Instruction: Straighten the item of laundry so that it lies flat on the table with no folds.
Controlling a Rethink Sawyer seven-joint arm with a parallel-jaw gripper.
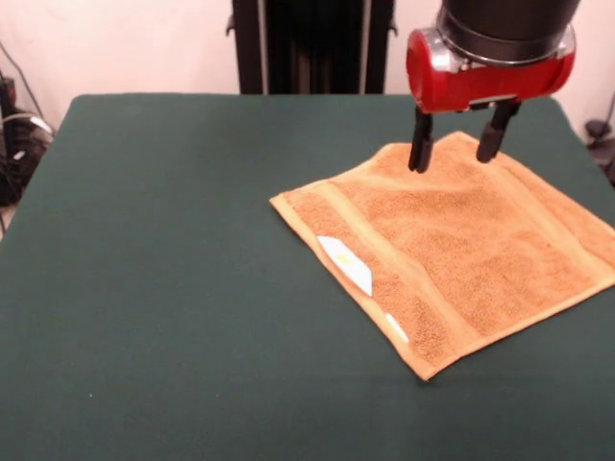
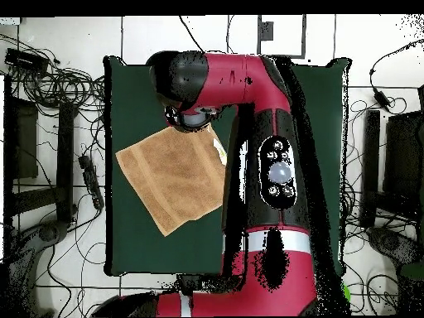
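towel point(image 1: 461, 254) lay spread flat on the green table point(image 1: 154, 288), toward its right side | two white labels point(image 1: 344, 263) on the towel's near-left hem, no print readable | gripper point(image 1: 455, 144) hung over the towel's near corner, fingers spread, nothing pinched

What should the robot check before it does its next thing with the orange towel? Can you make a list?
1. Is the towel flat? Ok, no folds show in the front view.
2. Is the gripper open? Ok, fingers apart.
3. Is it holding anything? Ok, nothing between the fingers.
4. Is it clear of the towel? Ok, the tips are well above it.
5. Is the towel fully on the table? Ok, the overhead view shows it inside the table's edges.
6. Do the white labels lie flat? Ok.
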